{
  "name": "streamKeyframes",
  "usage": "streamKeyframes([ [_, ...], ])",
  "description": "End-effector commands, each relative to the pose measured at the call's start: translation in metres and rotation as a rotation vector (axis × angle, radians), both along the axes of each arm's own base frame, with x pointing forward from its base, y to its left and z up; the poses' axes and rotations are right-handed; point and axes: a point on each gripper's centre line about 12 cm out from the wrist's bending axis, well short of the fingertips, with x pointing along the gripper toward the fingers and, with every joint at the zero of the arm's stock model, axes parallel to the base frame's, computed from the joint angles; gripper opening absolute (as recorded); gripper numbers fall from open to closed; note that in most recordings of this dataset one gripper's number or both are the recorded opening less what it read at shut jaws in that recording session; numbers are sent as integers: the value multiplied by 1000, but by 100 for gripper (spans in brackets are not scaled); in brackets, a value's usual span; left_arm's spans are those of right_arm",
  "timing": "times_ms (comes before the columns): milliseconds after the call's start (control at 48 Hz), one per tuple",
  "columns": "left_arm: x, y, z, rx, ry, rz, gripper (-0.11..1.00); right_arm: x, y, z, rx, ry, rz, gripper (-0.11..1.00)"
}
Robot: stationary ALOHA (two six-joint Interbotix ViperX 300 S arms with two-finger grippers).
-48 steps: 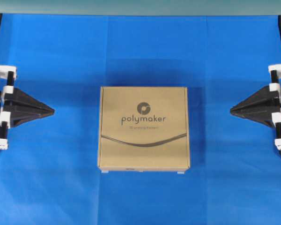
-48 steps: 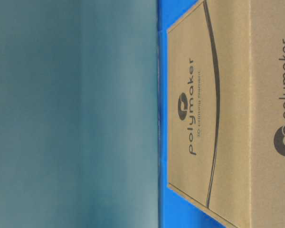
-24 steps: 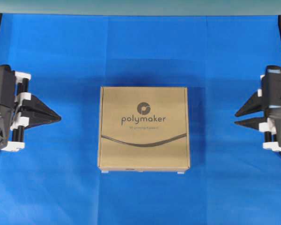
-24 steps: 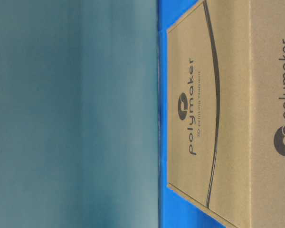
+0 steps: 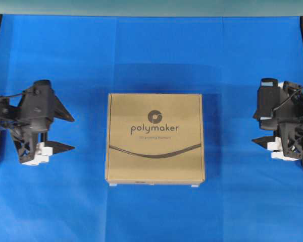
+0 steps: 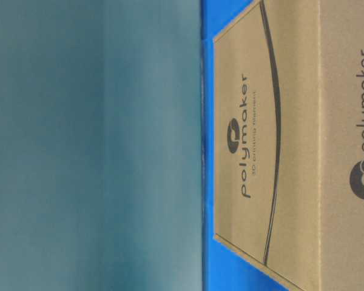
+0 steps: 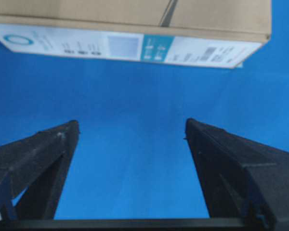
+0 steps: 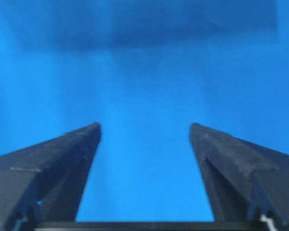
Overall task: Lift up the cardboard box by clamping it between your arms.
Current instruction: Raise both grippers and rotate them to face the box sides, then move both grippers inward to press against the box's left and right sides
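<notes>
Left arm (image 5: 33, 108) and right arm (image 5: 285, 118): black housings with white brackets near the wrists and thin black cables. Left gripper (image 7: 131, 130) and right gripper (image 8: 144, 131): paired matte black, wedge-shaped fingers (image 7: 43, 154) with a grainy surface, tapering to blunt tips.

The cardboard box (image 5: 155, 138) lies flat at the middle of the tabletop (image 5: 151, 50). The left end effector (image 5: 69, 133) sits toward the tabletop's left edge, the right end effector (image 5: 257, 129) toward its right edge, both apart from the box, which lies between them.
</notes>
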Motion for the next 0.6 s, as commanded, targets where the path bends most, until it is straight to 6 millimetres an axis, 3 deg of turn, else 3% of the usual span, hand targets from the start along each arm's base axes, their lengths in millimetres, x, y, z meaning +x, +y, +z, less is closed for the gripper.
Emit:
streamKeyframes([
  [0,8,2,0,5,3,1,84,3,-1,-3,-4,-15,1,100],
  [229,19,9,-24,3,88,25,85,13,-2,-26,-5,-13,4,100],
  [584,51,14,-46,7,131,24,85,51,-5,-57,-5,11,13,100],
])
